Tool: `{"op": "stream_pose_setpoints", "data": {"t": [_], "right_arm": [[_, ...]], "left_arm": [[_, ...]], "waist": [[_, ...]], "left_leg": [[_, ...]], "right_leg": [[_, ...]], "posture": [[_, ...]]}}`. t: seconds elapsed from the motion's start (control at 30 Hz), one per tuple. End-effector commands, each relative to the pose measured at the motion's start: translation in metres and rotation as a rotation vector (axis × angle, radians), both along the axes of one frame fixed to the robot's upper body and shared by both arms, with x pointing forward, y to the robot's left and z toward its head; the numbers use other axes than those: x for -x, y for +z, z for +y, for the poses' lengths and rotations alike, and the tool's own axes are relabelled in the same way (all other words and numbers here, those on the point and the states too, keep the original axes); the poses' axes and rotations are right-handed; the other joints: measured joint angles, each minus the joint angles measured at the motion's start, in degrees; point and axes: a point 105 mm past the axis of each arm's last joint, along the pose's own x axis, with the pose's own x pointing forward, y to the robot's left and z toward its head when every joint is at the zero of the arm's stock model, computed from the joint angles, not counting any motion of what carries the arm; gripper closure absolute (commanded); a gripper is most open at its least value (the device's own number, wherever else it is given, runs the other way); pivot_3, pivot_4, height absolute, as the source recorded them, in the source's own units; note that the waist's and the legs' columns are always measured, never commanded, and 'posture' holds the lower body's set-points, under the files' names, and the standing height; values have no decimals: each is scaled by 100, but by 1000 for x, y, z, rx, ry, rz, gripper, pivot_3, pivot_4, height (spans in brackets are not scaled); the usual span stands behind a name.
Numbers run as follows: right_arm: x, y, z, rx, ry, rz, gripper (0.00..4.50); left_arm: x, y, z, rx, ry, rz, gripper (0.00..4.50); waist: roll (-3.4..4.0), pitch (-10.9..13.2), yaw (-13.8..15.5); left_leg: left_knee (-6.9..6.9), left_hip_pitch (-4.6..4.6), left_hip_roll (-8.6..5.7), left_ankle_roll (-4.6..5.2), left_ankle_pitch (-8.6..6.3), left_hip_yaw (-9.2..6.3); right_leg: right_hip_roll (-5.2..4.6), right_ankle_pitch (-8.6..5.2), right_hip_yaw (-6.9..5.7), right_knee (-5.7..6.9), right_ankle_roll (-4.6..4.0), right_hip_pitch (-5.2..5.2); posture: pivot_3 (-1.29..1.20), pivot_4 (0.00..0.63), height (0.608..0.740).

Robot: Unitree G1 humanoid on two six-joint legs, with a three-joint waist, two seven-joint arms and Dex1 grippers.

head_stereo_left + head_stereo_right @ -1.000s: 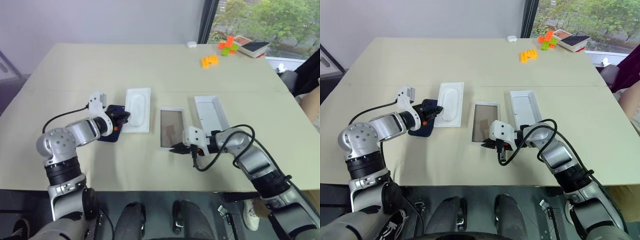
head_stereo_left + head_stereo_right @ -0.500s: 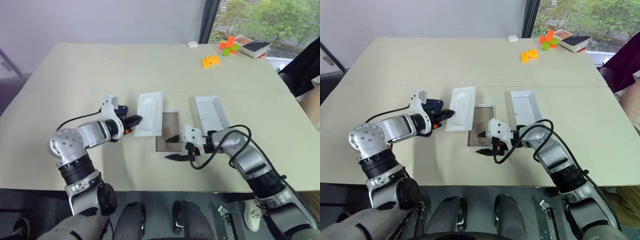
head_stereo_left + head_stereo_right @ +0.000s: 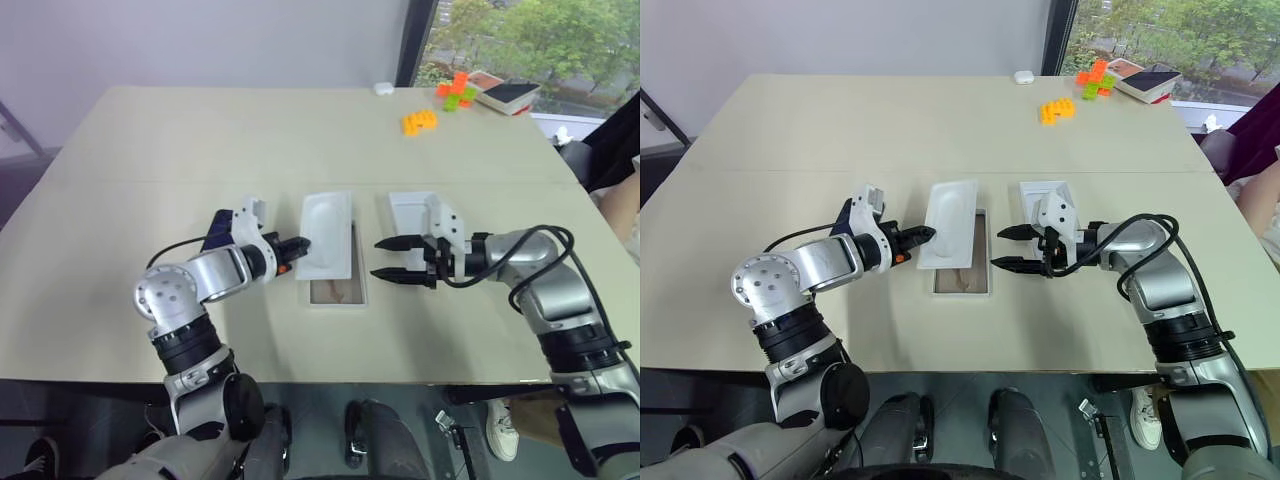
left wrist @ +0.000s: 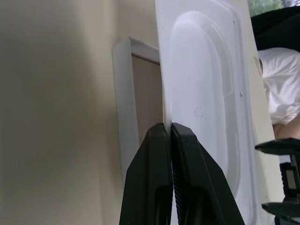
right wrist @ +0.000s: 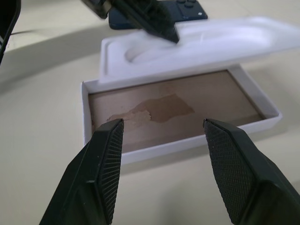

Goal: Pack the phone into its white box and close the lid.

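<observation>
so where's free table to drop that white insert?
Bare table stretches behind the box, up to the orange blocks. The near strip before both pincers is free too. Crowded in the middle: left pincer holding the insert over the box, the lid beside it, right pincer open.

Big beige rectangular table (image 3: 150, 150) with a seam line across the middle. Near the front edge, roughly centre: shallow white cardboard box with tan-brown floor (image 5: 173, 112), flat on the table. Just to its right, a shallow white rectangular lid (image 3: 1040, 205), plain inside facing up. Left of the box, a slim dark navy smartphone (image 5: 180, 8). Far right corner: orange and green toy blocks (image 3: 420, 122), a red-and-white box with a dark top (image 3: 508, 96), and a small white object (image 3: 384, 88) by the far edge.
</observation>
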Motion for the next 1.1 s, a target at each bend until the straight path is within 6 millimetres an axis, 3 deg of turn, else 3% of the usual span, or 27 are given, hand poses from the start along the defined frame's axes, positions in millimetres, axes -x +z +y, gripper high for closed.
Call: {"op": "stream_pose_setpoints", "data": {"t": [0.03, 0.43, 0.53, 0.63, 0.93, 1.03, 1.1], "right_arm": [[-6, 14, 1, -15, -9, -73, 1696], [-10, 11, 1, -8, -25, -111, 1696], [-11, 11, 2, -8, -26, -119, 1658], [-13, 10, 3, -6, -26, -123, 1658], [-22, 11, 11, -22, -41, -147, 1658], [-24, 14, 18, -44, -36, -149, 1658], [-24, 13, 20, -44, -29, -151, 1658]], "left_arm": [[5, -1, -9, -2, -37, -2, 4500], [8, -4, -16, -7, -44, 12, 4500], [7, -2, -16, -6, -44, 6, 3514], [8, 0, -16, -17, -51, -10, 2166], [4, 20, -3, 2, -28, -79, 2166], [5, 39, -2, 82, -68, -138, 2166], [7, 45, 3, 39, -91, -177, 2166]], "waist": [[0, 0, 0], [-1, 0, -3], [-1, 0, 2], [0, 0, 0], [0, 0, -3], [-1, 1, -1], [-1, 0, -3]], "left_leg": [[0, -1, 0, 0, 0, 0], [0, -2, -4, 0, 0, -1], [0, -1, -3, 0, 0, -1], [1, -1, -3, 0, 0, 0], [1, 0, 0, -2, 1, -1], [1, -2, 2, -2, 1, -1], [1, -1, 3, -2, 1, -2]], "right_leg": [[0, 0, 0, -1, 0, 0], [1, 0, -1, -1, 0, 0], [1, 0, -1, -1, 0, 0], [1, 0, 0, -1, 0, 0], [5, 0, 0, 1, 0, 0], [1, 0, 0, 0, 0, 0], [1, 0, 0, 1, 0, 0]], "posture": [[0, 150, 740], [0, 150, 740], [0, 150, 740], [0, 150, 740], [0, 150, 740], [0, 150, 740], [0, 150, 740]]}}
